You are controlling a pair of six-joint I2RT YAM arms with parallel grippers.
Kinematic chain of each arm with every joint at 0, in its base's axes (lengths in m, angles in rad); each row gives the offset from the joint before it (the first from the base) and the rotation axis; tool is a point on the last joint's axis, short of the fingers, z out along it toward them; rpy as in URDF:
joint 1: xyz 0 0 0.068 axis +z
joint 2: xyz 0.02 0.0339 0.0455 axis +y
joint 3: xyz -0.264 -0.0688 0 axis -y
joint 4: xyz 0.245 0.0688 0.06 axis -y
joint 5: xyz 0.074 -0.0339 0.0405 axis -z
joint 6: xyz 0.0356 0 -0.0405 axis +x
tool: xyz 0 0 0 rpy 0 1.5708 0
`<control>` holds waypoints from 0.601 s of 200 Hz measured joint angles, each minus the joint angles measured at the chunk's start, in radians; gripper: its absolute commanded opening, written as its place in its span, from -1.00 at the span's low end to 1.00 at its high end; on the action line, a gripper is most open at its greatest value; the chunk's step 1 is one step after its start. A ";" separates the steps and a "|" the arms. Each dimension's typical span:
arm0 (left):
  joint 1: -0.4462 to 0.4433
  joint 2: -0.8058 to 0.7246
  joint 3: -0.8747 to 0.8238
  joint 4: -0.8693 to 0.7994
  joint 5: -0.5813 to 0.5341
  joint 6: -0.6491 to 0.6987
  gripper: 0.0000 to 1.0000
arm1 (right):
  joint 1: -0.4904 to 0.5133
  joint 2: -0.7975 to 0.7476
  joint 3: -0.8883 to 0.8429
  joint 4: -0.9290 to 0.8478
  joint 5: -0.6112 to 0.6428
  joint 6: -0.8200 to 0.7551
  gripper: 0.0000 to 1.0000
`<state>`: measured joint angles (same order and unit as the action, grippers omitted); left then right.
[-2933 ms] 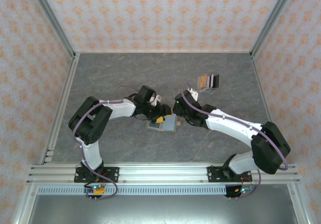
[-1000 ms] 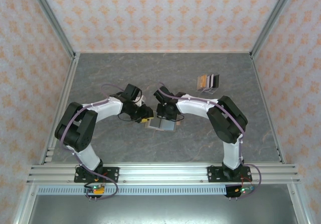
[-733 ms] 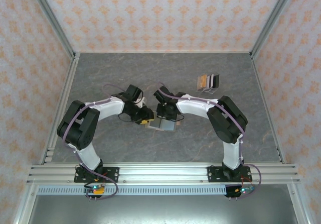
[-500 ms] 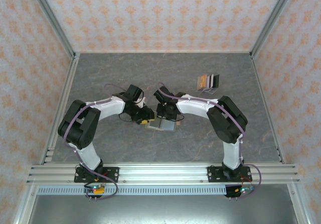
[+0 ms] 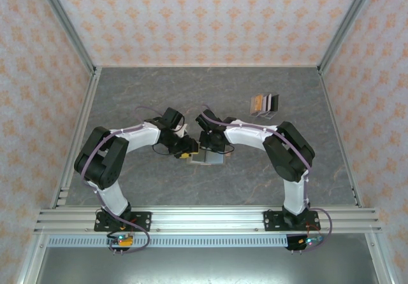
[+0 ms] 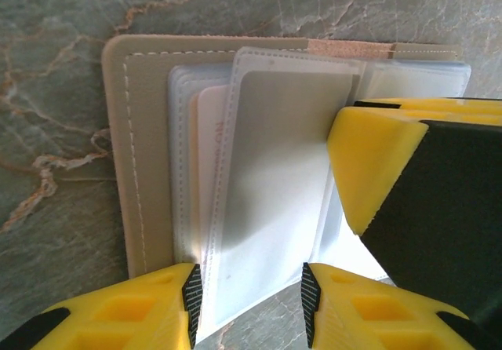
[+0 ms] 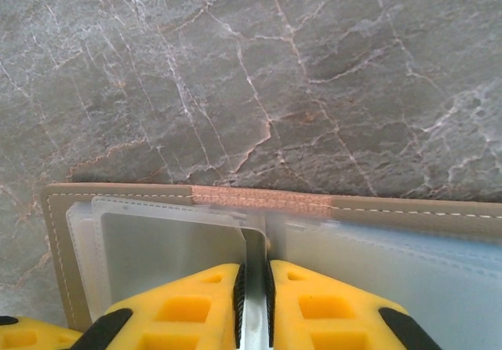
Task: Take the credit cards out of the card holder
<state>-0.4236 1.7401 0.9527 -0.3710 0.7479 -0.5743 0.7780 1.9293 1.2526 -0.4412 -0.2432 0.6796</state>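
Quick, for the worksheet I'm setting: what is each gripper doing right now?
Left gripper: open, clear sleeve between its fingers.
Right gripper: part open around a clear sleeve of the card holder.

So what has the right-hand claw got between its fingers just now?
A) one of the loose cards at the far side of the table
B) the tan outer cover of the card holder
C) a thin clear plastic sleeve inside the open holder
C: the right wrist view shows the right gripper part open around the edge of a clear sleeve in the middle of the open card holder.

I read a grey marbled table [image 5: 127, 99] carrying the open card holder [image 5: 207, 158] mid-table and overlapped cards [image 5: 264, 104] far right.
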 measured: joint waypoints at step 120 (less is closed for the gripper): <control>-0.004 0.000 0.000 0.001 0.003 0.000 -0.19 | -0.010 -0.007 -0.023 0.033 -0.019 0.025 -0.71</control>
<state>-0.4278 1.7397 0.9527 -0.3698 0.7506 -0.5747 0.7685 1.9221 1.2293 -0.4084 -0.2623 0.7044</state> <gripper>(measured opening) 0.402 0.150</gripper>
